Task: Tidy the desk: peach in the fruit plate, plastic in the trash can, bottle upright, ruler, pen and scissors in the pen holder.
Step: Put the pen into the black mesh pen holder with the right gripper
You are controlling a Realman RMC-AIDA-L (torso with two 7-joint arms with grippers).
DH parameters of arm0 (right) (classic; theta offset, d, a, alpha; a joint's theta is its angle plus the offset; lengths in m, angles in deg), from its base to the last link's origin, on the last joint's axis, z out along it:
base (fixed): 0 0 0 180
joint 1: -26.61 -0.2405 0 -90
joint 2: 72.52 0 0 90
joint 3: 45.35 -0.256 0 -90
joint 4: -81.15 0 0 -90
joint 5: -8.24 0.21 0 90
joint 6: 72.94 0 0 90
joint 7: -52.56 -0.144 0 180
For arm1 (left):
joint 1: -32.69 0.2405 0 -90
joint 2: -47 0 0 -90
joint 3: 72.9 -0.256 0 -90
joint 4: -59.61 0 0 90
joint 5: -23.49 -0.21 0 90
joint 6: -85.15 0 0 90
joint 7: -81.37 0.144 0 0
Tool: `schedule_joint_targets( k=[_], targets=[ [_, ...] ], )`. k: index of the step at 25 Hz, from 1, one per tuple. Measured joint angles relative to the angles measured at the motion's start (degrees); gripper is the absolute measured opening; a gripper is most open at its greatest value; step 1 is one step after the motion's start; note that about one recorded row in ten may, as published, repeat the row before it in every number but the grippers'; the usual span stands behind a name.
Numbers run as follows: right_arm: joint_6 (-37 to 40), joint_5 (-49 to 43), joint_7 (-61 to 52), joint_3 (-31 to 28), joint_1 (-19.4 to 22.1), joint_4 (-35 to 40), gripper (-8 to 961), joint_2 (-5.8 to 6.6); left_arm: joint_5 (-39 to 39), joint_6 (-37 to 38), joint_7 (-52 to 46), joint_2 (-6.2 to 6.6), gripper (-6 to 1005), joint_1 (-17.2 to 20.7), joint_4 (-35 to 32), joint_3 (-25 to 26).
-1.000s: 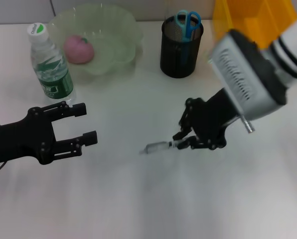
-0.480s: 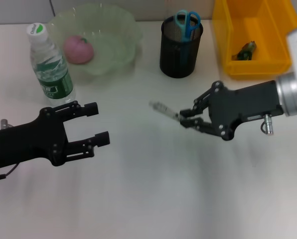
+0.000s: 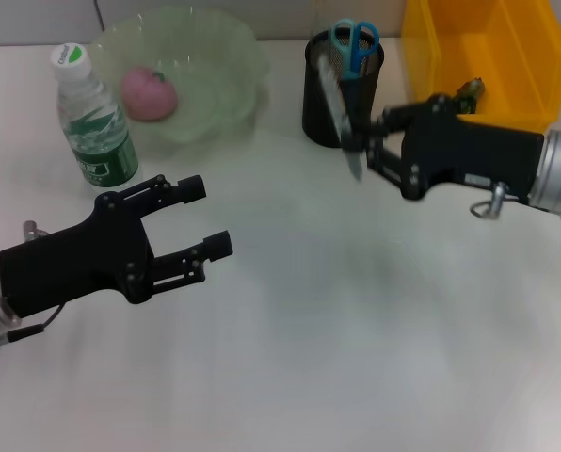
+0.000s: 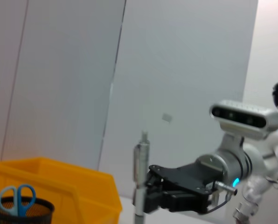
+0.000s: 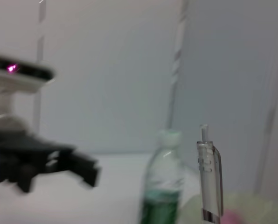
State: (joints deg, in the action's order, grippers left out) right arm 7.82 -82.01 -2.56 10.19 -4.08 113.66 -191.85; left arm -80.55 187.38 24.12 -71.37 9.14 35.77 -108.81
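Beside the pen holder (image 3: 342,89), the right gripper (image 3: 363,151) clamps the pen (image 3: 337,108), lifted upright from the desk (image 3: 309,358) within 1 second, ready to drop in; left gripper (image 3: 200,221) idles wide

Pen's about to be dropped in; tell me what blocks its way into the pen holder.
Nothing visible does. The right end effector holds the pen upright beside the pen holder, whose only visible content is the scissors at its far side.
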Motion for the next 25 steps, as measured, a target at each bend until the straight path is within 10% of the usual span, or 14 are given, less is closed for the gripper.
schedule_joint_targets(
  k=[16,25],
  targets=[
    [-6.28,31.61,18.79,0.28,-6.72,-17.99,132,-0.44,5.25,-4.75,6.07,-0.2,776,-1.15,5.85,-0.79],
    [-18.07,32.82,19.25,-0.27,-12.36,-21.03,142,-0.56,5.1,-5.56,6.1,-0.3,777,-2.04,6.0,-1.46]
  ],
)
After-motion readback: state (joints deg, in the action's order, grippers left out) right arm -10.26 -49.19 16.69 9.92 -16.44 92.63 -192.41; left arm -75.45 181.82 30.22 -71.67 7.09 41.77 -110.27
